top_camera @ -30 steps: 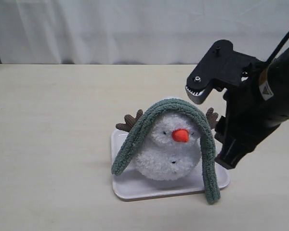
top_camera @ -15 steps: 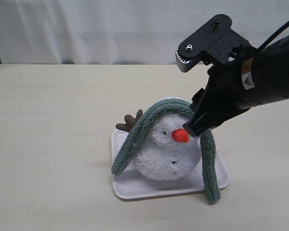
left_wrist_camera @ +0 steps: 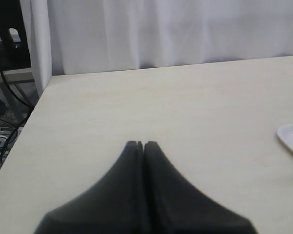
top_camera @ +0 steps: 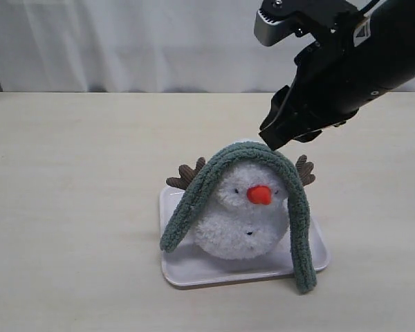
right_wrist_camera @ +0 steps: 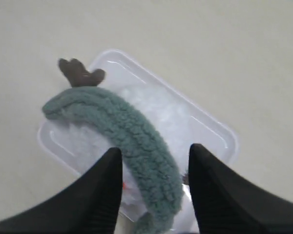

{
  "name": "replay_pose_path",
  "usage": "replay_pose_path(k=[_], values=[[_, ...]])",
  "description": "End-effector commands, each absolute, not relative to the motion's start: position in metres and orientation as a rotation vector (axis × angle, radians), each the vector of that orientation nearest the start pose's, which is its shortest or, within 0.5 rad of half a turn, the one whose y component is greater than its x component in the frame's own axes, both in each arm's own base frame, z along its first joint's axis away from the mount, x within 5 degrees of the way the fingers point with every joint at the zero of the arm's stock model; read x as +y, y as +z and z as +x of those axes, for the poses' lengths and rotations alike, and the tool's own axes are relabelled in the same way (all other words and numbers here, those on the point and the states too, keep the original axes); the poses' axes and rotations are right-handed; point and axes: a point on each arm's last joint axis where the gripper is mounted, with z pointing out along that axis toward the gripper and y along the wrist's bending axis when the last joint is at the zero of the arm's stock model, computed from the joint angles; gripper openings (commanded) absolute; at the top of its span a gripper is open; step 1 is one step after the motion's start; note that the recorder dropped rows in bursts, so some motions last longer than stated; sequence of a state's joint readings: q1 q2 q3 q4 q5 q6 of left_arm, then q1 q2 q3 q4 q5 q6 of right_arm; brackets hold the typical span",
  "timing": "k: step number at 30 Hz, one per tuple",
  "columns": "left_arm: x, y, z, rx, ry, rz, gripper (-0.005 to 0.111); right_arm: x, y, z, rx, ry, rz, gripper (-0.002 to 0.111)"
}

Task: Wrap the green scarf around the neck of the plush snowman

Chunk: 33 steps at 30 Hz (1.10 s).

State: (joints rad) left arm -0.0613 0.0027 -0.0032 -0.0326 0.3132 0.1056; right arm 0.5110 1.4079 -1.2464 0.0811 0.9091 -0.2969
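Scarf (right_wrist_camera: 136, 136) arches over plush snowman's (top_camera: 238, 221) head. Our right gripper (right_wrist_camera: 155, 156) hovers just above the snowman, jaws parted and empty, straddling the strip crosswise. Left gripper (left_wrist_camera: 140, 145) is clenched, well apart from the snowman.

Fuzzy cloth against smooth plastic

A smooth, faintly glossy white plastic tray (top_camera: 187, 266) carries a fluffy white plush snowman (top_camera: 232, 232) with brown ribbed corduroy arms (top_camera: 188, 174). Over it lies a dusty-green scarf of fuzzy ribbed knit (top_camera: 299, 228). Under the tray is a pale, matt tabletop (top_camera: 76, 207).
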Motion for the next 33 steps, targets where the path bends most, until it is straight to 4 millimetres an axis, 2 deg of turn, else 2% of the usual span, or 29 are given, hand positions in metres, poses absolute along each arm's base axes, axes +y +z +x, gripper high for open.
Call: replay_pose_path(k=[1, 9, 15, 22, 26, 28, 31, 33], values=[[-0.005, 0.186, 0.054, 1.782, -0.003, 0.136, 0.000, 0.154, 0.328, 0.257, 2.339, 0.291, -1.111, 0.041], [-0.005, 0.186, 0.054, 1.782, -0.003, 0.136, 0.000, 0.157, 0.310, 0.267, 2.351, 0.231, -1.230, 0.041], [-0.005, 0.186, 0.054, 1.782, -0.003, 0.136, 0.000, 0.155, 0.308, 0.269, 2.354, 0.192, -1.241, 0.041], [-0.005, 0.186, 0.054, 1.782, -0.003, 0.136, 0.000, 0.151, 0.293, 0.271, 2.362, 0.122, -1.266, 0.041], [-0.005, 0.186, 0.054, 1.782, -0.003, 0.136, 0.000, 0.153, 0.294, 0.274, 2.333, 0.126, -1.242, 0.041], [-0.005, 0.186, 0.054, 1.782, -0.003, 0.136, 0.000, 0.153, 0.294, 0.274, 2.335, 0.130, -1.242, 0.037], [-0.005, 0.186, 0.054, 1.782, -0.003, 0.136, 0.000, 0.153, 0.286, 0.271, 2.348, 0.127, -1.275, 0.014], [-0.005, 0.186, 0.054, 1.782, -0.003, 0.136, 0.000, 0.154, 0.285, 0.270, 2.327, 0.120, -1.307, 0.004]])
